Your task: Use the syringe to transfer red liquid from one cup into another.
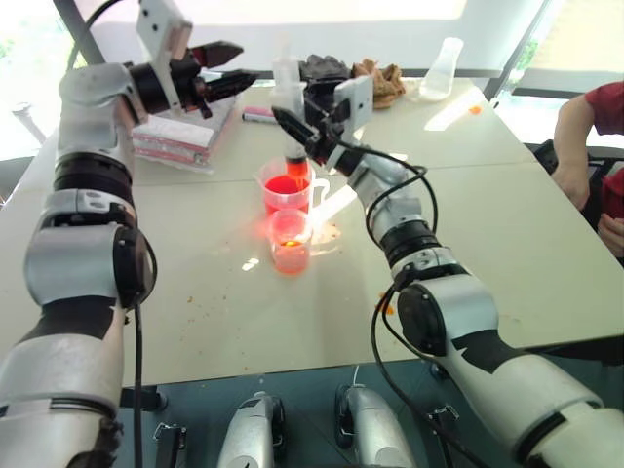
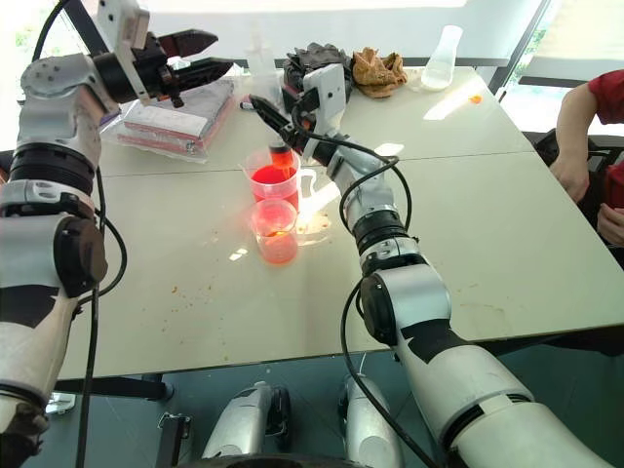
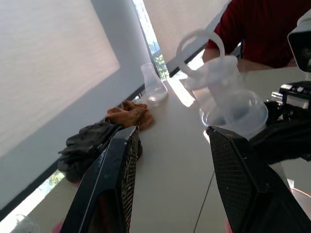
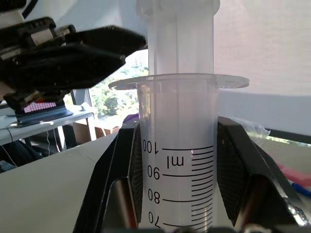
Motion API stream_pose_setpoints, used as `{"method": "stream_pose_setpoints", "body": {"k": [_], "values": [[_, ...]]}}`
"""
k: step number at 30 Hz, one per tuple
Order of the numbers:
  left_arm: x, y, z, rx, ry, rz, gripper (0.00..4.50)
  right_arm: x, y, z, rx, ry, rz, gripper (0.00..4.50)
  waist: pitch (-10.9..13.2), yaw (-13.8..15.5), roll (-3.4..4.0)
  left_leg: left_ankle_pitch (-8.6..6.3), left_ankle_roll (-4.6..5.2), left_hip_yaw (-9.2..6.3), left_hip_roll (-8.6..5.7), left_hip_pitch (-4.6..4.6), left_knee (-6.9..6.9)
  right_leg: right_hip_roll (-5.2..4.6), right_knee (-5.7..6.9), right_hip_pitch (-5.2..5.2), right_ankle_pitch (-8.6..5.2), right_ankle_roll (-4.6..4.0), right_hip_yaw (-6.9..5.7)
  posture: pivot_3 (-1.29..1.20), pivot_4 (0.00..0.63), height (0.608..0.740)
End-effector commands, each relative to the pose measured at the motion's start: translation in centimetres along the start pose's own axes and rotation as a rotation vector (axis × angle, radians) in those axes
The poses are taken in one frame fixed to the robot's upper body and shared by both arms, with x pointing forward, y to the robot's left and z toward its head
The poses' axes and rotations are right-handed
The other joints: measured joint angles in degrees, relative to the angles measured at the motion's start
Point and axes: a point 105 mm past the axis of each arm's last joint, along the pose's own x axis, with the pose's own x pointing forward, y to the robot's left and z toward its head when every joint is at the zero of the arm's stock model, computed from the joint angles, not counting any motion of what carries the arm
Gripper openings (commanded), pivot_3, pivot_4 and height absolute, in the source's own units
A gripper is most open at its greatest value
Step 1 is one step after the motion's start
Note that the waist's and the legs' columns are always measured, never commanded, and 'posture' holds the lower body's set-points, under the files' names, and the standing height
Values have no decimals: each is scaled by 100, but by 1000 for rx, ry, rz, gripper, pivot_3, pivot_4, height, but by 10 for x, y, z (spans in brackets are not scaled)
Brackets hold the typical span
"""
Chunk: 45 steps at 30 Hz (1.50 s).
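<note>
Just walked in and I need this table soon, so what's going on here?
The robot is moving red liquid between cups with a syringe. Its right gripper is clamped on the syringe barrel, holding it upright with the tip in the taller handled cup. The left gripper is open, up beside the plunger and holding nothing. The smaller cup stands just in front and already has some red liquid in it. A person sits at the table's right edge.

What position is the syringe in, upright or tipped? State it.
Upright. The syringe stands vertical between the right gripper fingers, its dark tip pointing down into the taller cup of red liquid.
</note>
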Motion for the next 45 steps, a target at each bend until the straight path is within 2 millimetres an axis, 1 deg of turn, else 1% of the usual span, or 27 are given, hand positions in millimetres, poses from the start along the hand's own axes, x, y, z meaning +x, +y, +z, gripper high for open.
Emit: {"method": "stream_pose_setpoints", "body": {"k": [1,4,7,8,10,12,13,14,16,21,22,25,28,33,38,42,45], "values": [[-25,21,30,-71,-146,114,2436,5,4,25,-22,-88,14,1440,0,3,0,1,-1,-3,0,0,1,0,4,-1,0,0,0,0,150,740],[-44,24,27,-124,-175,159,2436,5,5,25,-14,-92,10,1440,1,3,-2,2,-3,-12,3,0,3,-2,12,-4,0,0,4,0,150,740],[-50,18,22,-129,-160,178,2436,4,4,25,-7,-94,4,1440,1,26,-2,3,-4,-17,5,4,3,-6,20,-2,0,0,12,0,150,740],[-52,15,21,-136,-163,183,2436,4,4,29,-4,-107,1,1440,1,42,-2,4,-6,-18,4,3,5,-6,21,-1,0,0,12,0,150,740],[-56,10,19,-144,-161,193,2436,5,3,47,9,-152,-2,1440,1,53,-2,5,-7,-19,3,1,9,-6,20,1,0,0,13,0,150,740],[-61,3,18,-147,-147,190,2436,2,8,69,28,-205,24,1440,1,56,-2,5,-7,-22,2,-1,9,-7,21,-1,0,0,17,0,150,740],[-63,-2,16,-145,-132,183,2436,-2,13,77,28,-218,41,1440,1,59,-2,5,-7,-24,3,-3,9,-7,20,-1,0,0,17,0,150,740],[-65,-5,15,-143,-116,178,2436,-7,19,82,31,-222,62,1440,1,61,-2,5,-7,-26,4,-2,9,-7,22,-2,0,0,17,0,150,740],[-68,-10,13,-144,-100,175,2436,-17,31,84,41,-210,89,1440,0,59,-4,5,-7,-28,4,-1,7,-6,23,-1,0,0,17,0,150,740],[-70,-19,7,-179,-91,178,2436,-45,61,74,129,-156,113,1440,-3,70,-7,0,2,-27,3,12,9,-5,25,10,-1,-1,17,0,150,740],[-70,-20,6,-187,-94,177,2436,-49,65,72,143,-146,111,1440,-3,69,-7,-12,22,-27,3,13,8,-5,27,9,-1,-1,19,0,150,740],[-63,-28,11,-208,-124,145,2436,-55,71,62,178,-124,83,1440,-3,70,-6,-12,21,-28,3,16,10,-4,28,8,0,-3,20,0,150,740],[-53,-40,20,-221,-156,70,2436,-55,74,56,187,-117,69,1440,-3,82,-7,-11,21,-27,2,22,10,-3,26,10,-1,-3,21,0,150,740],[-38,-51,38,-247,-209,-29,2436,-51,77,49,179,-111,72,1440,-3,137,-7,-11,21,-24,1,25,10,-1,26,10,-1,-3,26,0,150,740],[-20,-48,62,-228,-282,-97,2436,-48,75,38,157,-92,81,1440,-3,181,-7,-12,22,-22,-6,25,12,1,18,15,-1,-3,27,0,150,740],[-15,-42,89,-242,-366,-155,2436,-46,73,32,141,-86,69,1440,-3,172,-8,-12,23,-23,-7,26,12,3,19,15,-1,-3,28,0,150,740],[-9,-43,92,-211,-347,-191,2436,-46,70,30,136,-86,55,1440,-3,165,-8,-12,23,-22,-7,26,12,5,19,15,-1,-3,28,0,150,740]]}}
